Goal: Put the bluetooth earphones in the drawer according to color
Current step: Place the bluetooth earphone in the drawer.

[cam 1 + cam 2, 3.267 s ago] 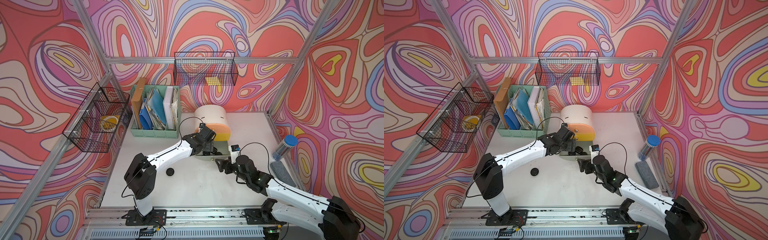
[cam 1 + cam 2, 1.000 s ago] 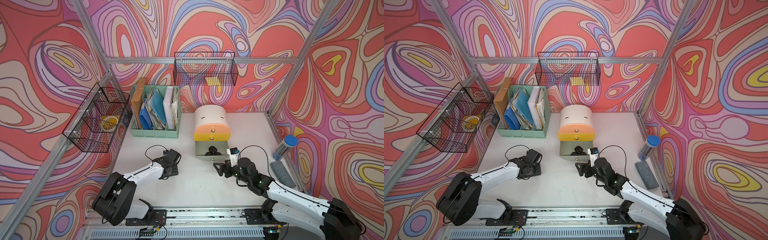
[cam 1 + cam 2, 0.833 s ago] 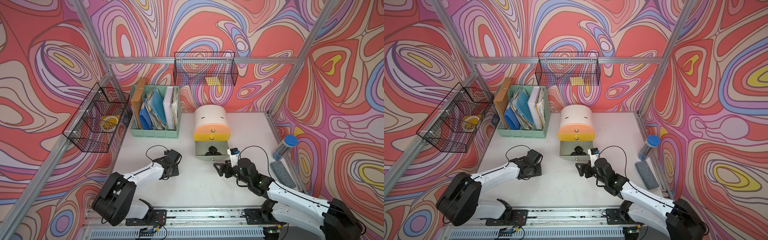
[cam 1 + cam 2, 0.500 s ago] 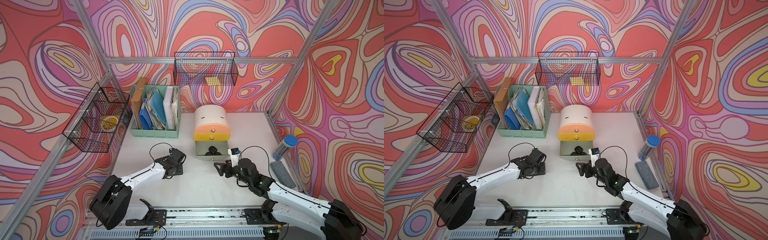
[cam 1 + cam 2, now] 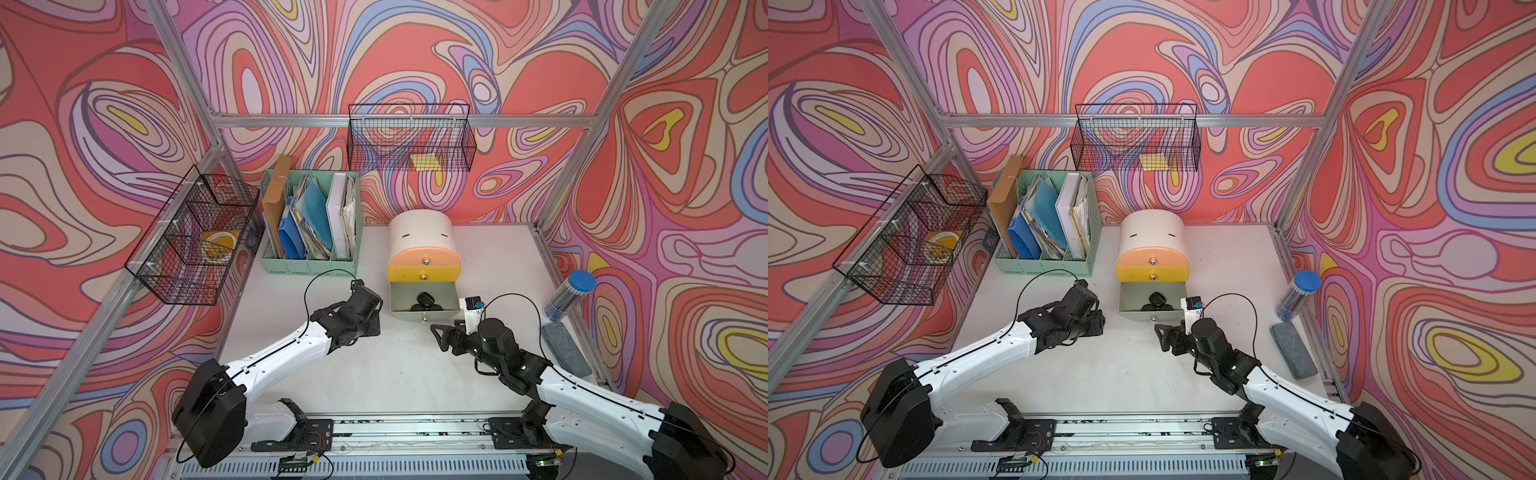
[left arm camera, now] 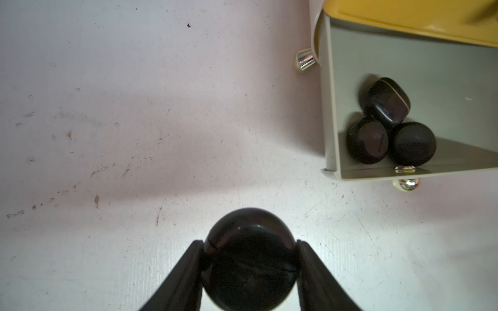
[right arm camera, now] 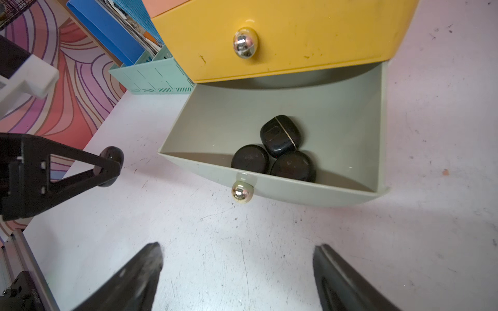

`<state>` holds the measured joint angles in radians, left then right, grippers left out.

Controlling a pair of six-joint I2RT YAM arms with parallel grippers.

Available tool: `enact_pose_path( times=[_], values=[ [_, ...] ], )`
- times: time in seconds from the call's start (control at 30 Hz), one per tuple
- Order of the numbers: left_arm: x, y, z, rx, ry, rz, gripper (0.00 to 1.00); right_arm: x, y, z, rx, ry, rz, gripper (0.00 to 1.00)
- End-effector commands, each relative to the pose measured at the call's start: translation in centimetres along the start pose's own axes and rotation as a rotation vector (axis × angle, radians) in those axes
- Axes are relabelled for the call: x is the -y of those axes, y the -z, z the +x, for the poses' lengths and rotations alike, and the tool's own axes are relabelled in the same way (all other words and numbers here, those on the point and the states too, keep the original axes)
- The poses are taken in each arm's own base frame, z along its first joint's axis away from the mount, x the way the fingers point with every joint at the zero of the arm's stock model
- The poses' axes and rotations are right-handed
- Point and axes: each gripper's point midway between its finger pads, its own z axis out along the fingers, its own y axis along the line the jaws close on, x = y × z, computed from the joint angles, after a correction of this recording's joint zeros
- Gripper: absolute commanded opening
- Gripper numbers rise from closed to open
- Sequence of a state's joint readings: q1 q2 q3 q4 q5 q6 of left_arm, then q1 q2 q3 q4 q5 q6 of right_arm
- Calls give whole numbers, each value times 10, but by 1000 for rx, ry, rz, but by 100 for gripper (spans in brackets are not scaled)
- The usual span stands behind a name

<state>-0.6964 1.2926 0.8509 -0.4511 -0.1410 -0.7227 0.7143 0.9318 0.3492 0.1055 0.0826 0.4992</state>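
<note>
Since the black case lay alone on the table, lower left of centre, 3 seconds back, the left gripper (image 6: pixel 249 246) has lifted it and swung right toward the drawer chest (image 5: pixel 422 232). Its jaws are pinched on that black earphone case (image 6: pixel 249 258), just left of the pulled-out grey-green bottom drawer (image 5: pixel 405 315). The right gripper (image 7: pixel 238 250) keeps its place below the drawer front, jaws spread wide and holding nothing.

Counted: 4 black cases, 3 (image 7: pixel 275 159) bunched together, touching, in the open drawer; 3 drawers, 2 shut; 2 wire baskets (image 5: pixel 409 141); 1 mint file holder (image 5: pixel 309 264).

White scuffed tabletop (image 5: pixel 395 374); swirl-patterned walls (image 5: pixel 415 62) in red and lilac.
</note>
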Motion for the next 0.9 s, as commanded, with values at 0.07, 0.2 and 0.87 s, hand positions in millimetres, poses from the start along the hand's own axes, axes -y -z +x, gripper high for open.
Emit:
enact_pose_path(
  times=[0.07, 0.2, 0.87],
  values=[
    [41, 6, -28, 43, -56, 47, 46, 17, 4, 7, -7, -17, 75, 90],
    [56, 8, -34, 56, -79, 63, 46, 25, 7, 8, -2, -28, 116, 91],
    [207, -37, -61, 43, -288, 211, 49, 38, 15, 12, 12, -47, 169, 92]
  ],
)
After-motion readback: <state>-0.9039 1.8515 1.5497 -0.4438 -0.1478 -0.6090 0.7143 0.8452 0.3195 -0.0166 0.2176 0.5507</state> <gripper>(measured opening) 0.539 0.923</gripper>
